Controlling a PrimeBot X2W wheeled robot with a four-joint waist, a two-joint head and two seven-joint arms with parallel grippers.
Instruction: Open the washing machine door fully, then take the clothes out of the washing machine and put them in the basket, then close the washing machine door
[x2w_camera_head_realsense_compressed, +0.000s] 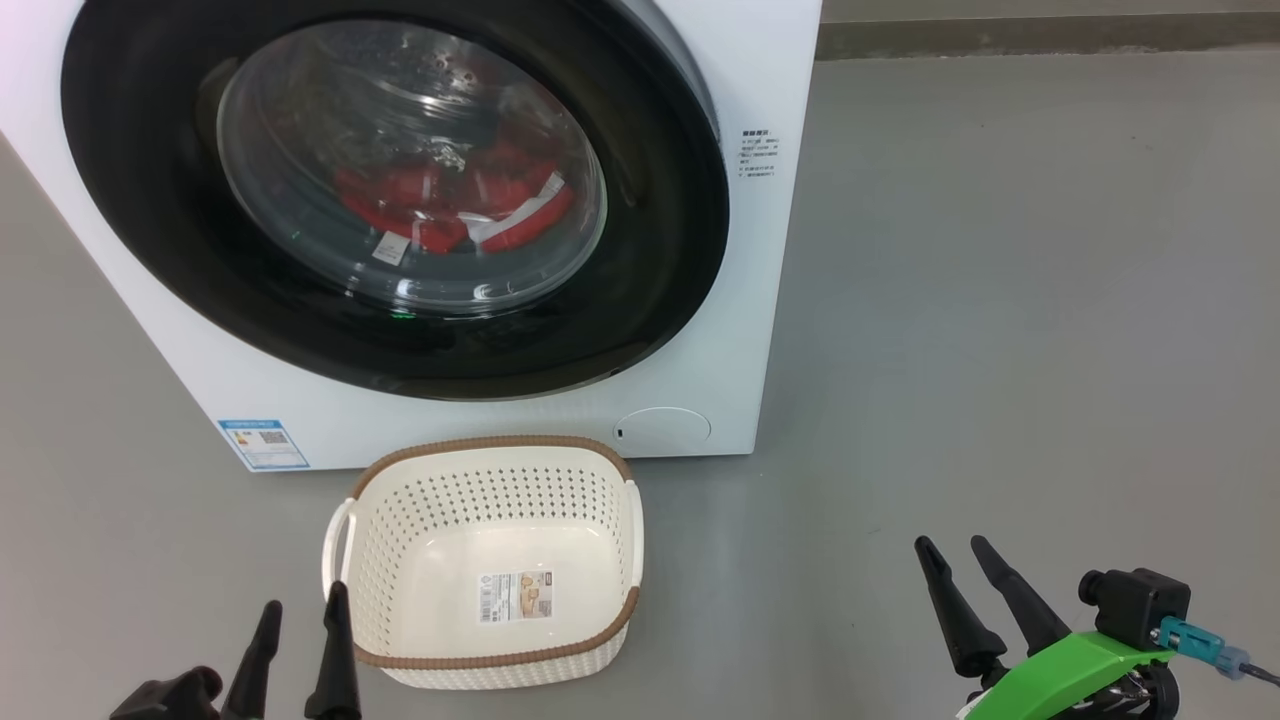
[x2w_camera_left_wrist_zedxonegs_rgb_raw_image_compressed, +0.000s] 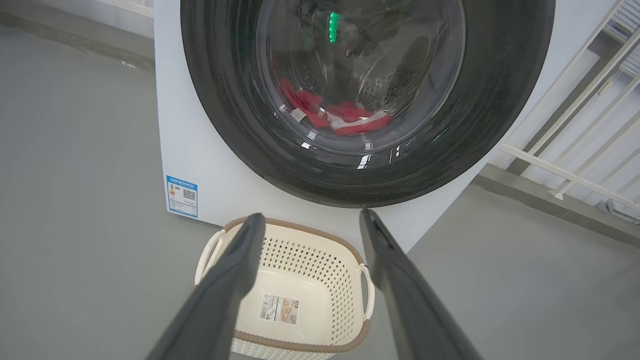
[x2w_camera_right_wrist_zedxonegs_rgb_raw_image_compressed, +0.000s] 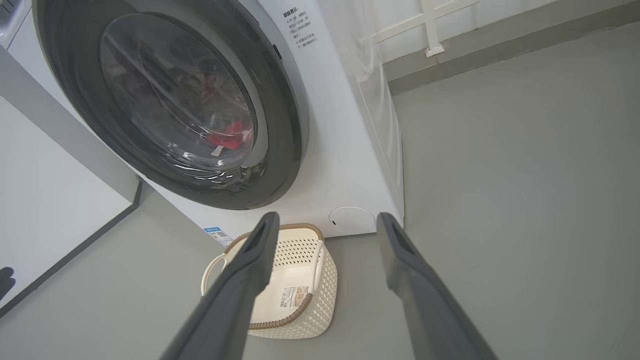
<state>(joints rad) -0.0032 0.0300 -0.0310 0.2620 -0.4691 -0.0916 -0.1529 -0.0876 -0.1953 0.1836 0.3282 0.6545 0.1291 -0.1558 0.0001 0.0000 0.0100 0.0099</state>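
Bright, even indoor light, diffuse, no hard shadows on the plain grey floor (x2w_camera_head_realsense_compressed: 1000, 300). Faint soft shadow beside the small cream perforated plastic basket (x2w_camera_head_realsense_compressed: 490, 442). Big round glossy black-rimmed glass door (x2w_camera_head_realsense_compressed: 130, 200): white glare streaks low on the window, plus a green light spot (x2w_camera_head_realsense_compressed: 402, 313). Red clothes (x2w_camera_head_realsense_compressed: 420, 195) behind the glass look hazy and warped. Head view sharp, slight pink tint in the top-left corner. Wrist views are wide-angle: edges of the big white boxy washing machine (x2w_camera_right_wrist_zedxonegs_rgb_raw_image_compressed: 345, 165) bow. Long dark fingers (x2w_camera_left_wrist_zedxonegs_rgb_raw_image_compressed: 220, 295) of the left gripper (x2w_camera_left_wrist_zedxonegs_rgb_raw_image_compressed: 311, 215) and fingers (x2w_camera_right_wrist_zedxonegs_rgb_raw_image_compressed: 235, 295) of the right gripper (x2w_camera_right_wrist_zedxonegs_rgb_raw_image_compressed: 327, 216) sit near the lens, soft-focus.
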